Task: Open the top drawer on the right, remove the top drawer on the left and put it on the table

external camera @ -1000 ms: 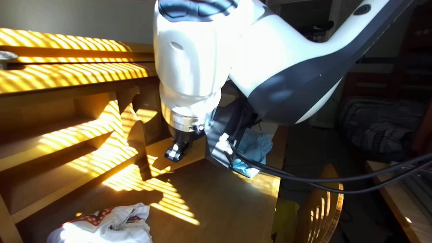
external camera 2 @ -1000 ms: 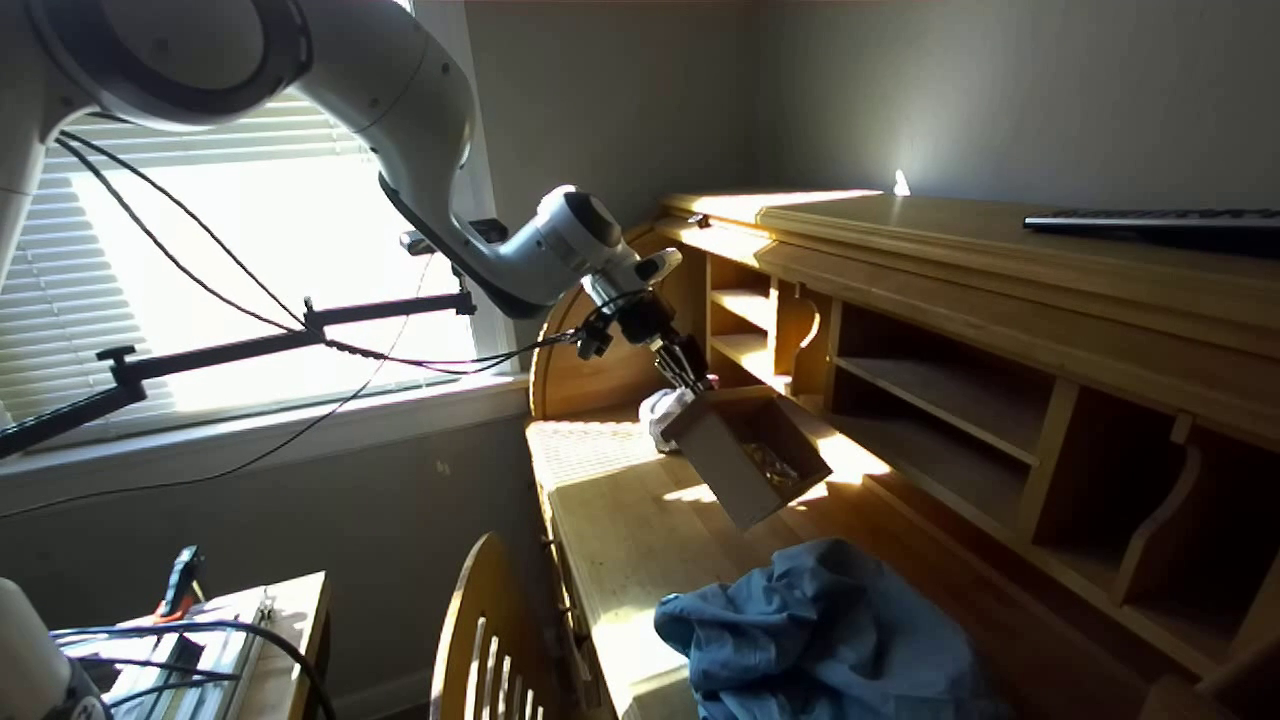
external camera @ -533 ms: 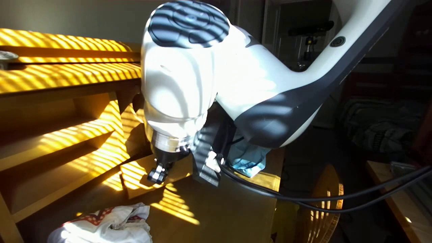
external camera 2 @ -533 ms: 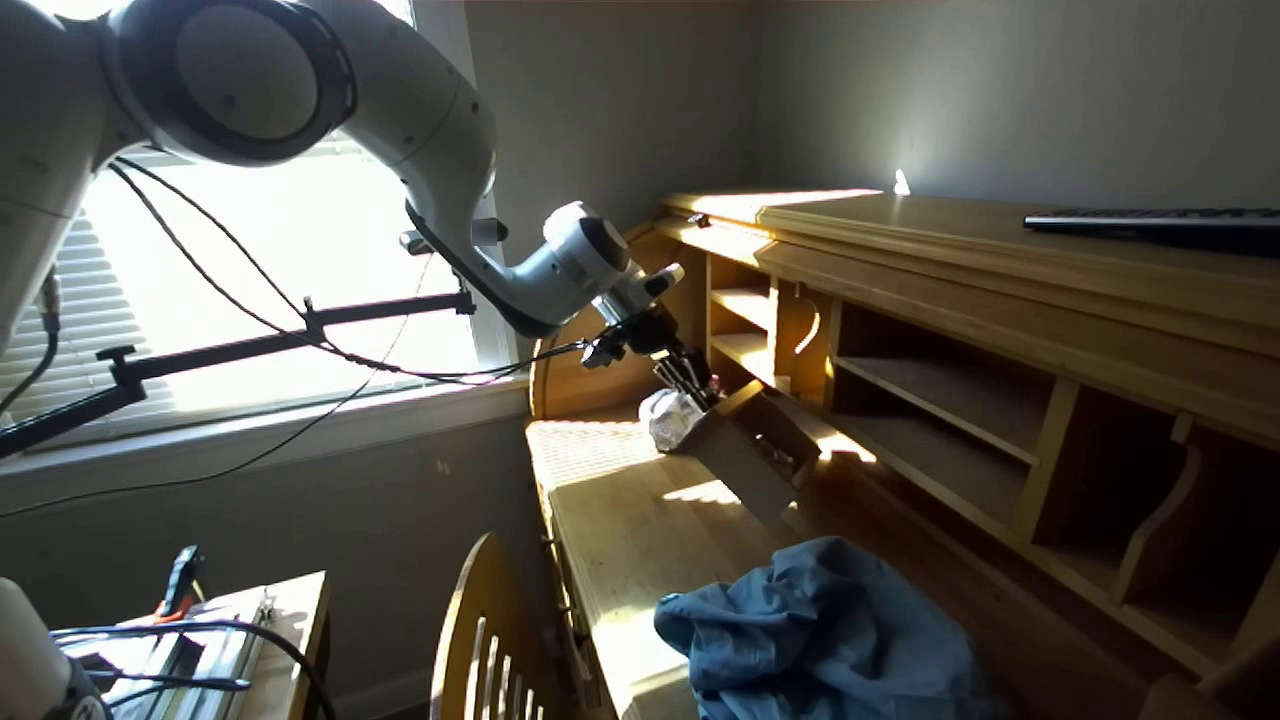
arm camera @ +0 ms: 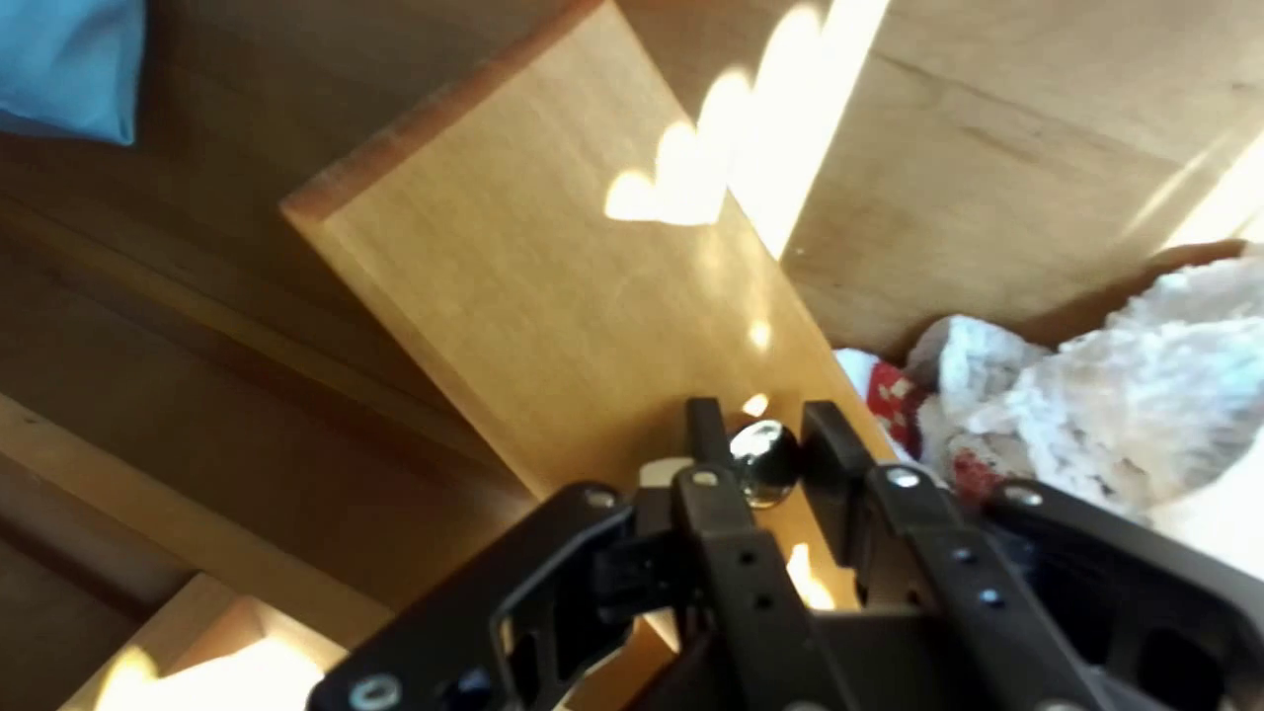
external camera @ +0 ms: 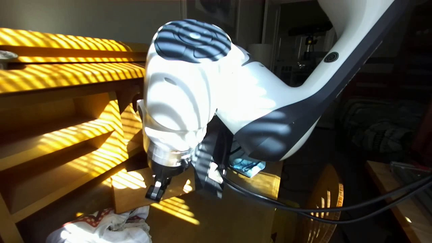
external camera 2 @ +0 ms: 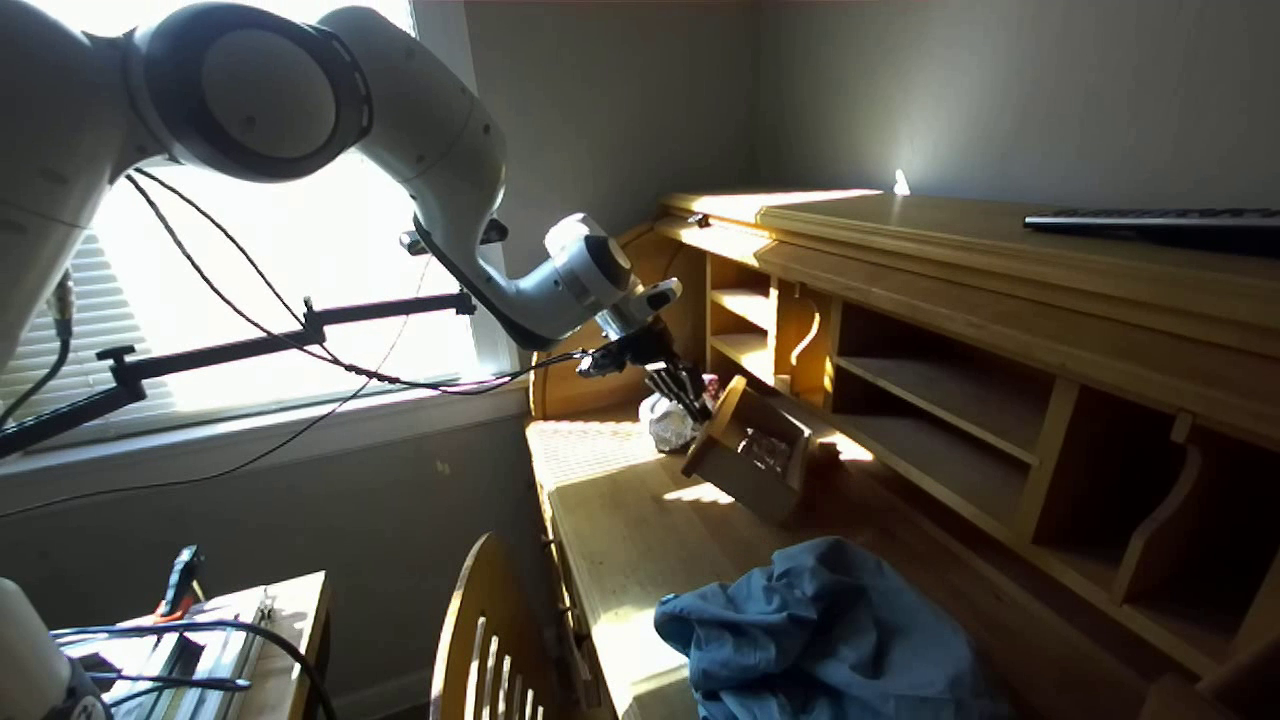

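Arm (external camera 2: pixel 440 150) reaches in from the left in an exterior view, its working end lower than a second ago, over the table (external camera 2: pixel 620 540). White cloth (external camera 2: pixel 668 425) lies next. Gripper (arm camera: pixel 764 434): jaws clamped round the knob (arm camera: pixel 765 464), one each side, so I still have hold. Drawer (external camera 2: pixel 742 482) is on the end of it, over the table, swung round since a second ago and tilted. Its edge is now just beside the white cloth; can't tell if they touch, or if a corner is resting on the table. Glinting bits (external camera 2: pixel 765 450) inside, can't ID. Blue cloth (external camera 2: pixel 810 630) further right, on the table, same place. Pigeonholes (external camera 2: pixel 1046 455) last; drawer looks fully clear of them.

So: removal looks done, I'd call this the set-down. I take it for the left drawer; can't pick out the right one in any view. Next I need it level before I let go, else the bits may spill.
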